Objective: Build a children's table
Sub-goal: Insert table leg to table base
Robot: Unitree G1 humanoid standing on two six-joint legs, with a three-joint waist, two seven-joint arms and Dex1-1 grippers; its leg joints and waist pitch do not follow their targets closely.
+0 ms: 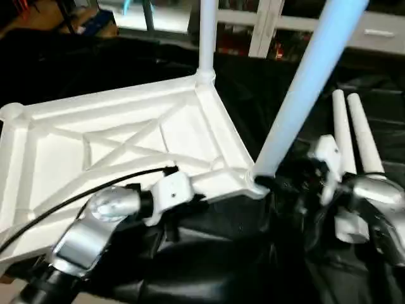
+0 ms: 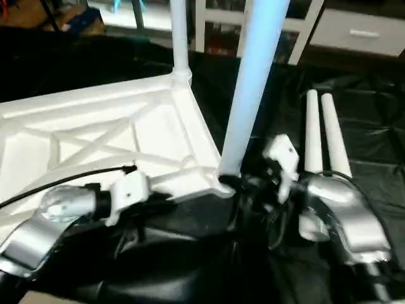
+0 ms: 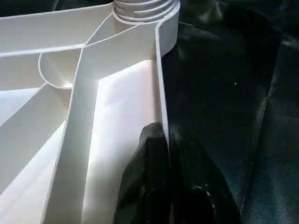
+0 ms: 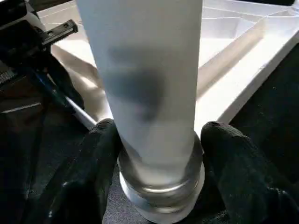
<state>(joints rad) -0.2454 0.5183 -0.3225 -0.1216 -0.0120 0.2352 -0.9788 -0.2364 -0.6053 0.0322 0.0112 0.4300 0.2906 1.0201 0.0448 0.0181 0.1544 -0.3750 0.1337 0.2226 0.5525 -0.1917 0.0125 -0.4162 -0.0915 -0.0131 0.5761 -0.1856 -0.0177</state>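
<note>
1. Tabletop (image 1: pixel 120 145): white plastic, rectangular, lying underside up; X-ribs and raised rim exposed.
2. Leg A (image 1: pixel 207 35): white tube, upright in the far corner socket at 12 o'clock.
3. Leg B (image 1: pixel 304 95): seated in the near corner socket, tilted toward 1 o'clock.
4. Two loose legs (image 1: pixel 354 133): lying side by side, a narrow gap between them, at 3 o'clock of the tabletop.

A lab or workshop set up for robot trials — the counter (image 1: pixel 354 76) is draped in crinkled black cloth (image 2: pixel 373 133); behind it stands white shelving (image 1: pixel 266 28) with a drawer front (image 2: pixel 361 31); at the far left, clutter on a wooden floor (image 1: pixel 38 16) — a blue box (image 1: pixel 95 22) among it.
</note>
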